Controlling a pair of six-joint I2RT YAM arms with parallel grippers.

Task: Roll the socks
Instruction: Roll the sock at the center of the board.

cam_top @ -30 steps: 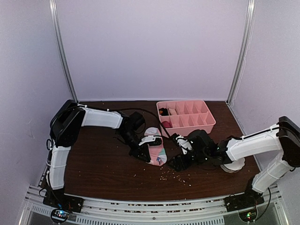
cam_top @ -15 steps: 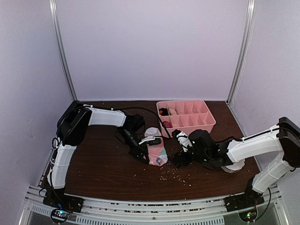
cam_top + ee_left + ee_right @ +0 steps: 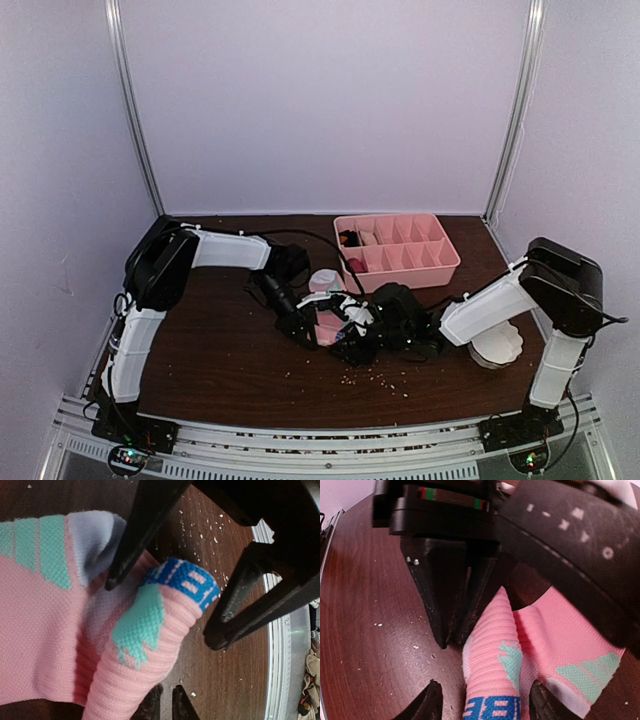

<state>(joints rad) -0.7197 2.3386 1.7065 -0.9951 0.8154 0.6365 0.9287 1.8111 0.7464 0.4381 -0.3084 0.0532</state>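
The pink sock [image 3: 326,322] with mint patches lies mid-table, its ribbed cuff [image 3: 135,680] raised in a ridge that ends in a blue band [image 3: 492,709]. My left gripper [image 3: 303,328] is shut, with its fingertips [image 3: 168,700] on the wood. The cuff leans on the outer side of one finger, and no fabric shows between the tips [image 3: 452,640]. My right gripper [image 3: 346,344] is open, and its fingers straddle the blue-banded cuff end [image 3: 485,702], also seen from the left wrist [image 3: 164,611]. Beige and maroon fabric [image 3: 357,240], seemingly separate rolled socks, sits in the tray.
The pink divided tray [image 3: 430,262] stands at the back right of the table. A white crumpled object [image 3: 497,346] lies beside the right arm. Crumbs [image 3: 378,376] are scattered on the wood near the front. Metal rails run along the near edge.
The right arm has swung left, bringing its open gripper from beside the sock to over the cuff end. The left gripper has stayed at the sock's left side.
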